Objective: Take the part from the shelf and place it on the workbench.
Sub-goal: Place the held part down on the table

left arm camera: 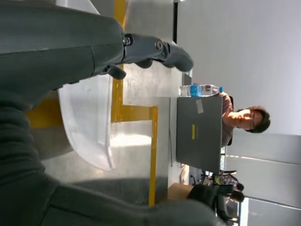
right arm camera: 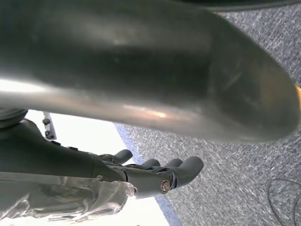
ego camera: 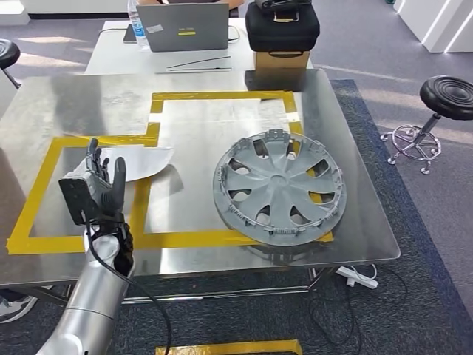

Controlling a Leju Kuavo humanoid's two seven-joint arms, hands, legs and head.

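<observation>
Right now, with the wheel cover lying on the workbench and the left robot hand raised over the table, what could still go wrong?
1. The wheel cover lies near the workbench front edge, partly across the yellow tape; a nudge might push it off.
2. The left robot hand hovers open above a white sheet; pulling back low could drag it.
3. The right robot hand hangs near the floor, close to cables.

Sitting in view: 1 grey wheel cover (ego camera: 279,186) on 1 steel workbench (ego camera: 66,103), 1 laptop (ego camera: 183,26), 1 water bottle (ego camera: 137,24), 2 stools (ego camera: 446,96) & 1 black case (ego camera: 282,26).
</observation>
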